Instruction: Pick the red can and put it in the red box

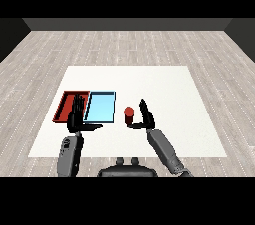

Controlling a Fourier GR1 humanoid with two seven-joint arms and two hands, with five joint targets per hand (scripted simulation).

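Observation:
A small red can (129,114) stands upright on the white table (164,89), just right of the light blue tray (100,106). My right hand (146,115) is raised beside the can on its right, fingers straight and thumb reaching under toward the can, a small gap between them. The red tray (64,103) lies at the left, next to the blue one. My left hand (77,114) hovers over the red tray's right part with straight fingers and thumb out, hiding part of it. It holds nothing.
The two trays sit side by side at the table's left front. The table stretches wide behind and to the right of the can. A grey wood floor surrounds the table.

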